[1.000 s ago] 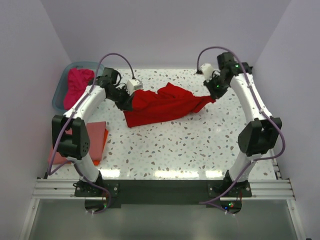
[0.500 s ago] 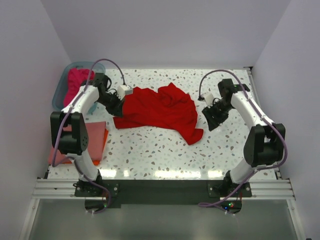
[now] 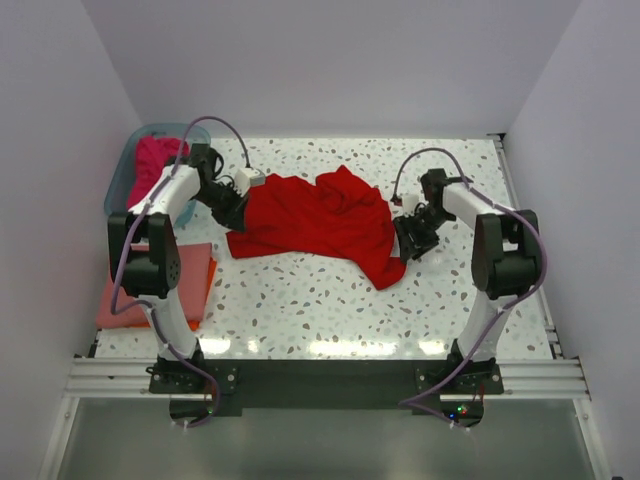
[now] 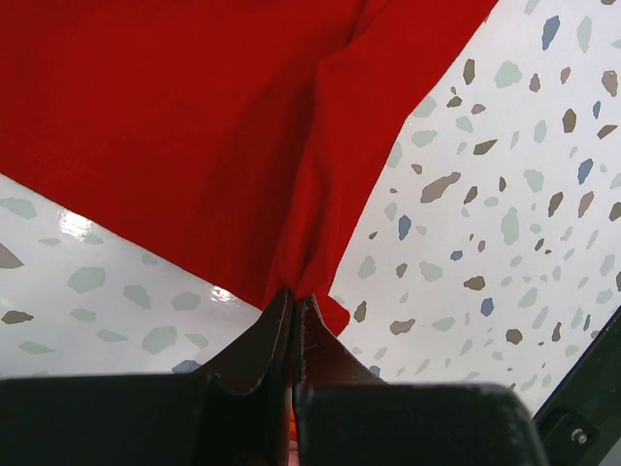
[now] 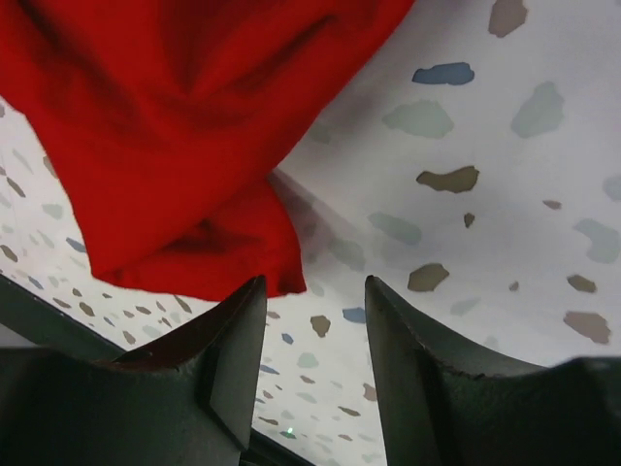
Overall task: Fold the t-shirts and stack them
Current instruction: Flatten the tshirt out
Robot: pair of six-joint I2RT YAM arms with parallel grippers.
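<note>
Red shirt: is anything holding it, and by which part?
The left tool pinches the red t-shirt by a bunched edge corner; the right tool stands open beside it, holding nothing.

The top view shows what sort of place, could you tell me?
Likely a lab robot cell: plain walls box in a speckled table; left arm and right arm stand on a rail.

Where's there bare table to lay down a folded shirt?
The widest bare patch is the near strip of table, between the red tee and the near edge. The far right corner, behind the right gripper, is also bare. The left side is crowded: tub, left gripper, folded stack.
</note>
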